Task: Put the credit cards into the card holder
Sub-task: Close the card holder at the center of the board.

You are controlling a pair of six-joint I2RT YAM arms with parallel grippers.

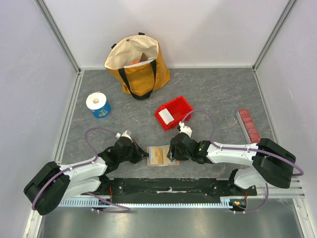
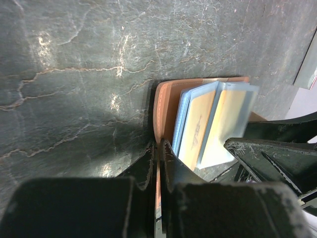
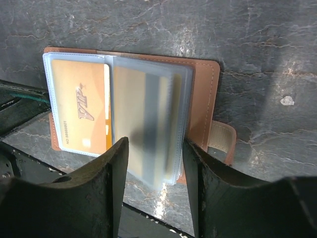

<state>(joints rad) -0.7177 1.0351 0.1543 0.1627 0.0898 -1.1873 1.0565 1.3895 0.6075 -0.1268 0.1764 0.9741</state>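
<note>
Though illegible overhead, the credit card [image 3: 79, 111] reads VIP up close.

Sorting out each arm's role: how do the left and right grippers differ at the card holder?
The left gripper is shut, pinching the card holder's leather edge; the right gripper is open. The left gripper's fingers meet at the cover's rim; the right gripper's stand either side of the clear sleeves. The left gripper reaches in from the holder's left, the right gripper from its right. Both are at the open holder.
</note>
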